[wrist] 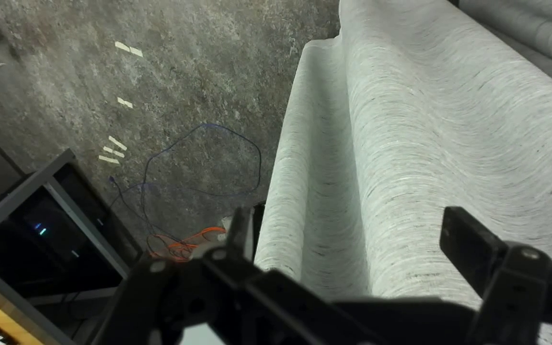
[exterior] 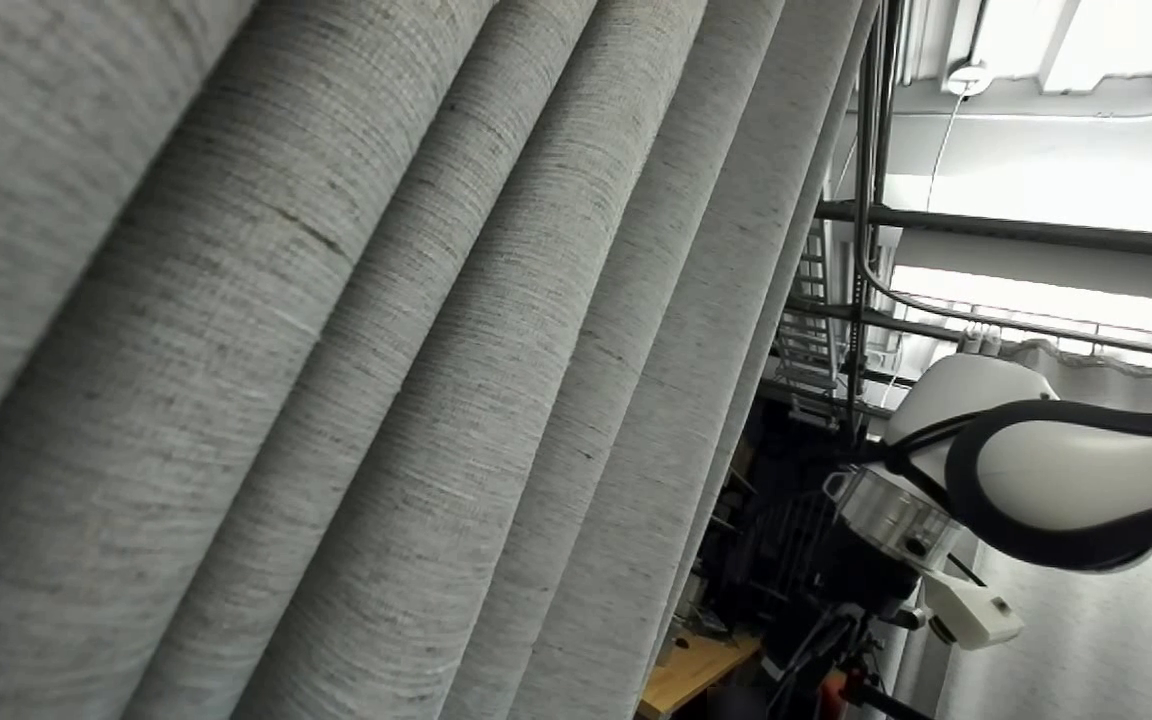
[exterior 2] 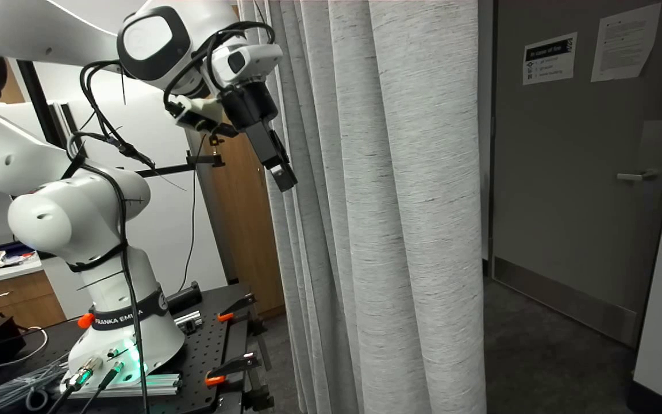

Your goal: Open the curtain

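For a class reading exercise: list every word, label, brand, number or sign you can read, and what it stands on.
"In case of fire": black-headed paper on the grey door; smaller lines too blurred to read.
"FRANKA EMI...A": black band around the robot's base; one letter hidden.
Neighbouring paper, same door: print too small to read.

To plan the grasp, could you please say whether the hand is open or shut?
The hand is open: the wrist view shows its fingers wide apart.

"franka" on arm [exterior 2: 81, 215], "fire" on door [exterior 2: 566, 195]
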Available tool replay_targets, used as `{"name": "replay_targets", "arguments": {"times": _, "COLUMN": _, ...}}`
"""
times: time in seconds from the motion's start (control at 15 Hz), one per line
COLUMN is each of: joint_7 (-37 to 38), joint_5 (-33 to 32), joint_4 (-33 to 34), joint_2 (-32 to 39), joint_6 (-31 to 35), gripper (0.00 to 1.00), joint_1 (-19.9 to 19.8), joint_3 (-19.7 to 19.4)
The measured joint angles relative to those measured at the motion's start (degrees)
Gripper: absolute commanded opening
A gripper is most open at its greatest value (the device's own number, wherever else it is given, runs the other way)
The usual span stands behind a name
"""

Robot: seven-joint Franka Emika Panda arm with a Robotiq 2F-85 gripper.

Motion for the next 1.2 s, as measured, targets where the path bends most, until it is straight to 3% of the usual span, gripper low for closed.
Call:
{"name": "replay_targets", "arguments": {"times": 0.53, "joint_7": -4.2, "joint_5": -2.4, "joint_4": 4.4, "joint_2": 6.0, "joint_6": 1.2, "gripper": 1.00, "joint_1": -1.0, "joint_3": -5.8}}
{"name": "replay_targets", "arguments": {"times": 1.2, "joint_7": -14.3, "joint_5": -0.9, "joint_4": 14.7, "joint_2": 18.7, "joint_6": 20.3, "gripper": 1.00, "joint_1": 2.3, "joint_3": -10.2}}
